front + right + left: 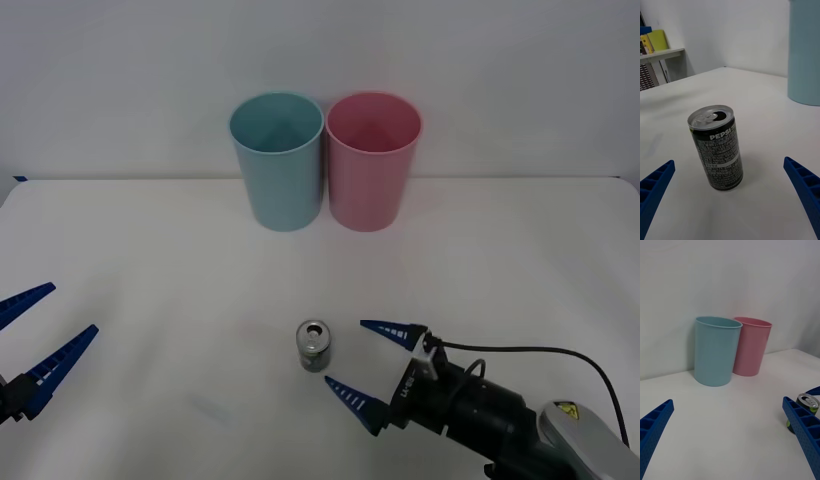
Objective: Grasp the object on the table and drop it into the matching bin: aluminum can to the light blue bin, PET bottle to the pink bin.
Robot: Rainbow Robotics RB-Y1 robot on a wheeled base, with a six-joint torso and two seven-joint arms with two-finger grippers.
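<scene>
Since the aluminum can (314, 346) stands upright and opened, it is probably light, thin-walled and slick. The right gripper (374, 363), fingers spread apart beside it, should squeeze its mid-body gently; the left gripper (34, 340) waits spread too.

White wall (320, 50) behind; shelf (660, 55) holding yellow items (651, 41).

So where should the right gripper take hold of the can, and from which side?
Around the middle of the can's round side wall, coming in level from the robot's right, where the open right gripper already faces it with a finger to each side. The can stands upright on the table, apart from both bins, so its sides are free; the top, with its opening, offers little to pinch.
</scene>
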